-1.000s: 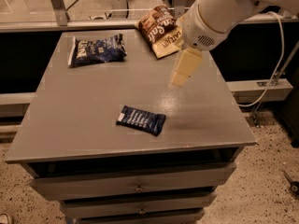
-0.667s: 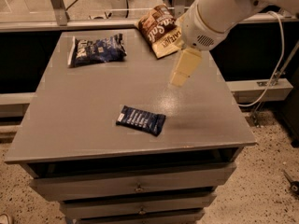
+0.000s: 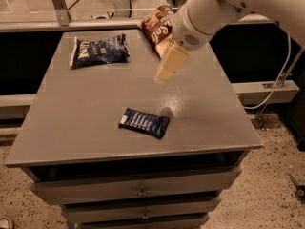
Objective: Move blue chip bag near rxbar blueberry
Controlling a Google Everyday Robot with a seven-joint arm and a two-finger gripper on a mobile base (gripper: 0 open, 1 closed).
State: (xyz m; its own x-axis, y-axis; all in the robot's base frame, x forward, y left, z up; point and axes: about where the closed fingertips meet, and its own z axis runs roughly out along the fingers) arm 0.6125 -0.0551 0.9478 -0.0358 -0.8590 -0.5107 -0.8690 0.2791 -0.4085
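Camera view: hand (image 3: 164, 73) above table (image 3: 86, 113)

Cream jaws above grey table (image 3: 95, 109)

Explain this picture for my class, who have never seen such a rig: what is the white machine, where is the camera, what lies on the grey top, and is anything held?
The white machine is a robot arm on a mobile base. Its cream-coloured tip is the gripper, the part that picks things up. It hangs above the grey cabinet top, near the far right side. There is one camera, looking down at the cabinet from the front.

Three things lie on the top: a puffy blue chip bag at the far left, a brown chip bag at the far edge, partly behind the arm, and the small flat rxbar blueberry near the front. All three rest on the surface, so nothing is held.
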